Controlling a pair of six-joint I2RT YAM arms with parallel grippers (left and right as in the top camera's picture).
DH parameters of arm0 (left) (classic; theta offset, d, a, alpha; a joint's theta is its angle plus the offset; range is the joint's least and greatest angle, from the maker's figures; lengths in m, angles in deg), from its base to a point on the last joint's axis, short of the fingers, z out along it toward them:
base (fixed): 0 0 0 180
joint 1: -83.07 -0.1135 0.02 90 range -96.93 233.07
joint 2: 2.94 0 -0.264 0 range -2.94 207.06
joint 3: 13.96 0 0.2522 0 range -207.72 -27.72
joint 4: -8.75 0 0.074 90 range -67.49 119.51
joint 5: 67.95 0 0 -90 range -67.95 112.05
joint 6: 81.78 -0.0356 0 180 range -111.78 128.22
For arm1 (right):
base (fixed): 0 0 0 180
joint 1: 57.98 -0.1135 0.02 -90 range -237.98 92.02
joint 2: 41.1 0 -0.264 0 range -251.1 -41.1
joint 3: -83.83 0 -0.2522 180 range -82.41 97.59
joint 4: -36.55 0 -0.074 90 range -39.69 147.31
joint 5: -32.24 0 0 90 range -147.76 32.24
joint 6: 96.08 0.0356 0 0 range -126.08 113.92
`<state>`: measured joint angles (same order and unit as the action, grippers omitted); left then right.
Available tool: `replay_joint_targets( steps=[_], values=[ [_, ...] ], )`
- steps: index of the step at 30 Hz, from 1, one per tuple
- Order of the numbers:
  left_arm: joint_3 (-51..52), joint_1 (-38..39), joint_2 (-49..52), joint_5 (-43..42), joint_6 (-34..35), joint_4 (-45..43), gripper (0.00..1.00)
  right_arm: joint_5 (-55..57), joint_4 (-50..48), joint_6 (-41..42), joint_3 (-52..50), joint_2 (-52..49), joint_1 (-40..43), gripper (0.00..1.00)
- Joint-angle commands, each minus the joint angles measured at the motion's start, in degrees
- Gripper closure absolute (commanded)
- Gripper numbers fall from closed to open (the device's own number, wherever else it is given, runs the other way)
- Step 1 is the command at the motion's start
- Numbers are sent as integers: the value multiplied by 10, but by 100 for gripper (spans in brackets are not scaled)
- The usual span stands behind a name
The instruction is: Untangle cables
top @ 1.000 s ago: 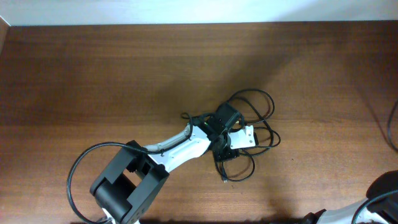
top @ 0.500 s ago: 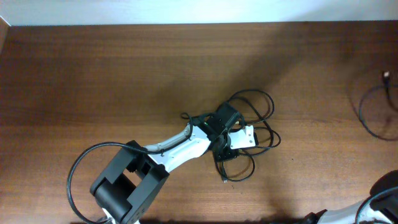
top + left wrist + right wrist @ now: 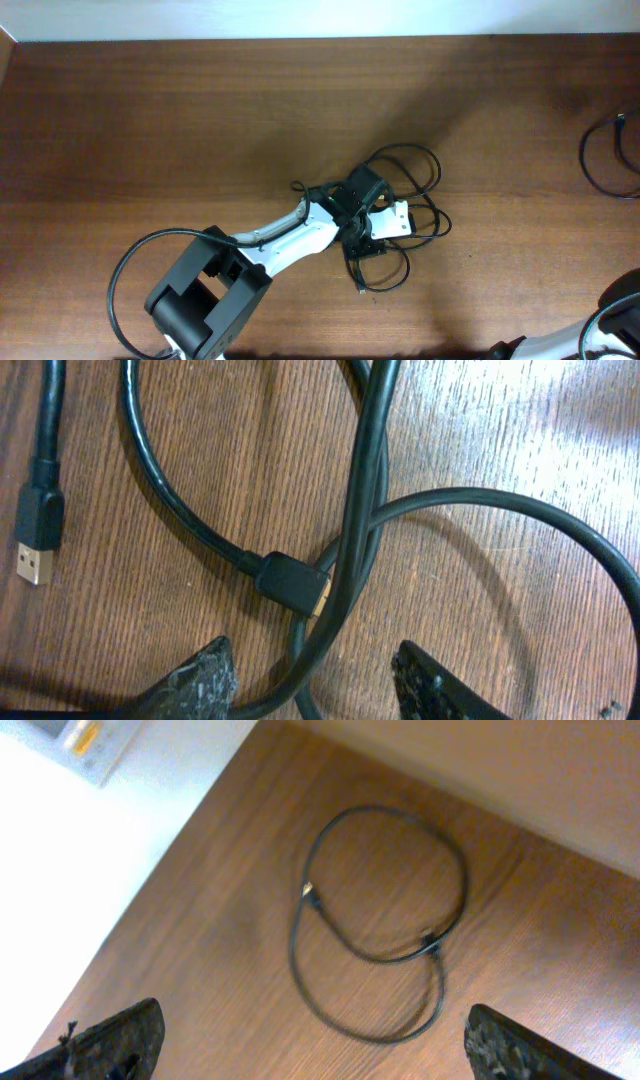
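Wooden table (image 3: 180,120) fills the overhead view. L arm (image 3: 285,240), white and black, reaches from bottom-left toward the centre. There lies the cable tangle (image 3: 405,148): thin black cords in overlapping loops, just R of centre, w/ the L gripper (image 3: 372,228) directly over it. Well apart, at the far R edge, a lone cable (image 3: 584,165) forms its own loose loop, partly cut off by the frame.

L wrist view, close up: L gripper's 2 fingers (image 3: 212,665) stand spread apart on either side of the crossing cords; 1 cord runs down between them, not pinched. 1 black plug (image 3: 290,582) sits under the crossing. A 2nd plug (image 3: 32,545) w/ a metal tip lies at the L edge, off to the side.

R wrist view, from high up: R gripper (image 3: 312,1020) has its fingers wide apart, holding nothing, above the lone cable (image 3: 312,900), which lies in 2 joined loops near the table edge.
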<state>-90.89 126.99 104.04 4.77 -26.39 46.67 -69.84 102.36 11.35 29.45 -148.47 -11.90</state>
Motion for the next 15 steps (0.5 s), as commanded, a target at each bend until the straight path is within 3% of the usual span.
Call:
replay_joint_targets(
  steps=[1,12,14,15],
  values=[
    [-11,3,-1,-12,26,-3,45,-89,22,-23,6,1,1,2],
    [-24,3,-110,-11,36,14,44,-214,79,-65,6,57,-10,1],
    [-24,3,-139,-9,37,22,22,-247,92,-94,6,74,-24,1],
    [-24,3,-156,-3,48,23,1,-253,100,-96,6,81,-33,2]
  ],
)
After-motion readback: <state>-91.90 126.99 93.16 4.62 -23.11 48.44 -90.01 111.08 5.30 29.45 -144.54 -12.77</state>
